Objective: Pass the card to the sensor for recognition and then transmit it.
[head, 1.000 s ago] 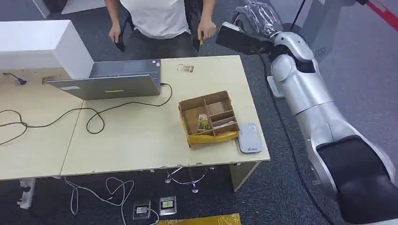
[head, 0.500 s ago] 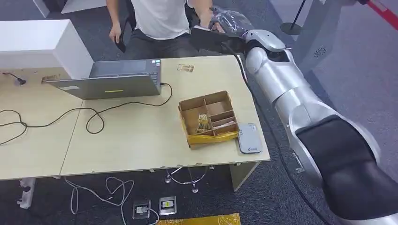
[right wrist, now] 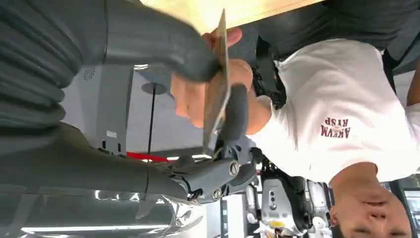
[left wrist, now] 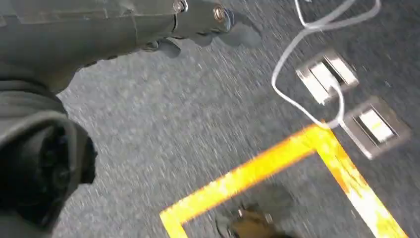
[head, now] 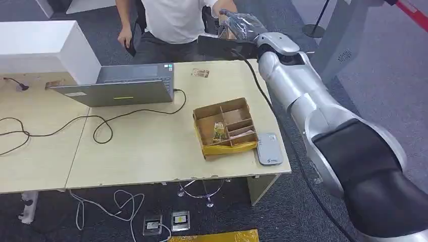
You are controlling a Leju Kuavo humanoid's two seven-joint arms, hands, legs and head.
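In the head view we saw the right arm reaching up the right side of the frame, over the far edge of the table. Its right hand, under a clear plastic wrap, sat at the top centre, right against the hand of a person in a white shirt. Lower down, right of centre, we saw an open cardboard box with dividers, and a small grey reader lay just beside the box near the table's front edge. A laptop stood at the left of centre with a black cable looping across the wood. A second card lay on the table near its far edge.

In the left wrist view we found the left hand at the left edge above grey carpet, a yellow tape line and two floor sockets; we could not tell how its fingers were set.

In the right wrist view we saw the card edge-on in the centre, pinched between the thick grey thumb and a dark finger. The person's hand touched the card from behind, and we could not tell whether it gripped it.
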